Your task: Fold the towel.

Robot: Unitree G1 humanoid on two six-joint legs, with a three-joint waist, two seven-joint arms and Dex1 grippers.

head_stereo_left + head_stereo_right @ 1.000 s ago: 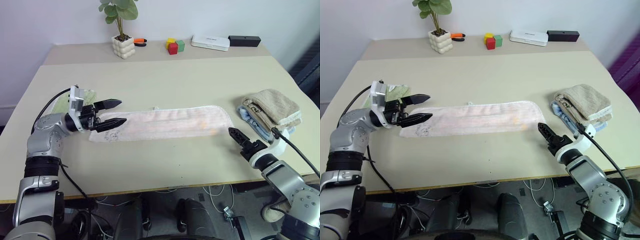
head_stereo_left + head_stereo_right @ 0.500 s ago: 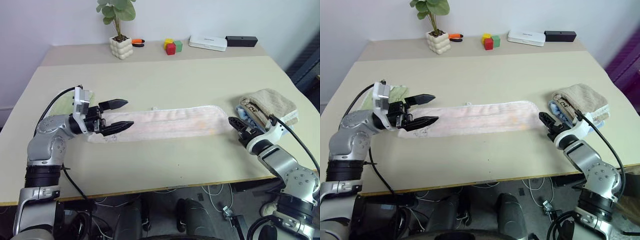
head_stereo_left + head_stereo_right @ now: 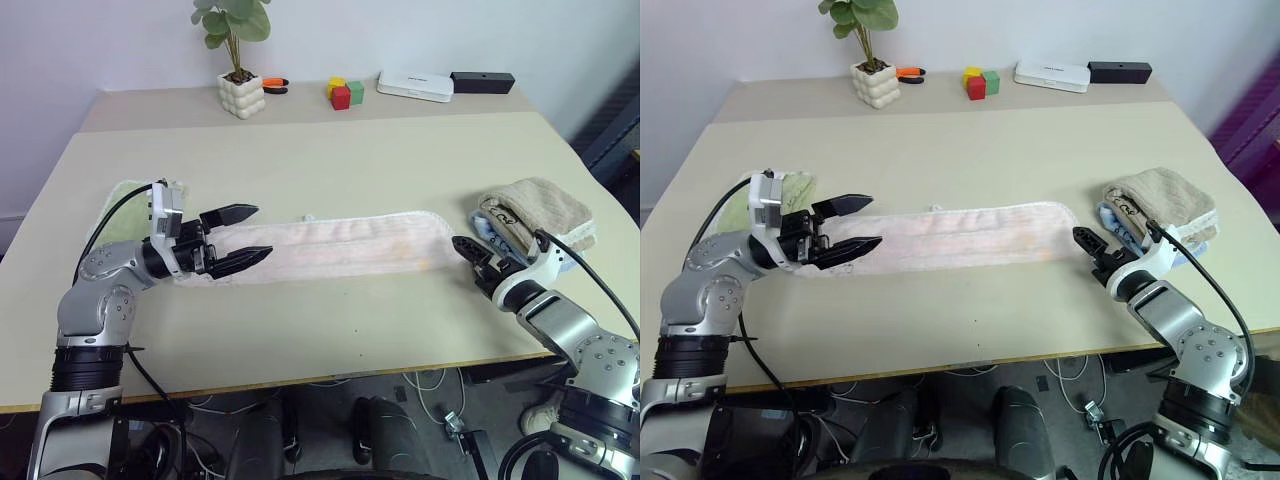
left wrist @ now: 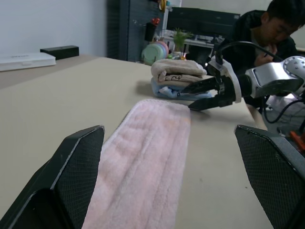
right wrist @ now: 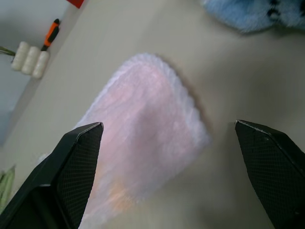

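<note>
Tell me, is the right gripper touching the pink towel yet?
Apart. In the right wrist view, bare table shows between the right-hand finger and the end of the towel.

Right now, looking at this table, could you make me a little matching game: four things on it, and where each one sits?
Things:
1. pink towel
2. potted plant
3. beige towel
4. green towel

Places:
A. folded on a blue cloth, just past the right tool
B. behind the left tool
C. far edge of the table, beside an orange-handled item
D. stretched out long between both tools

Pairs: 1-D, 2-C, 3-A, 4-B
</note>
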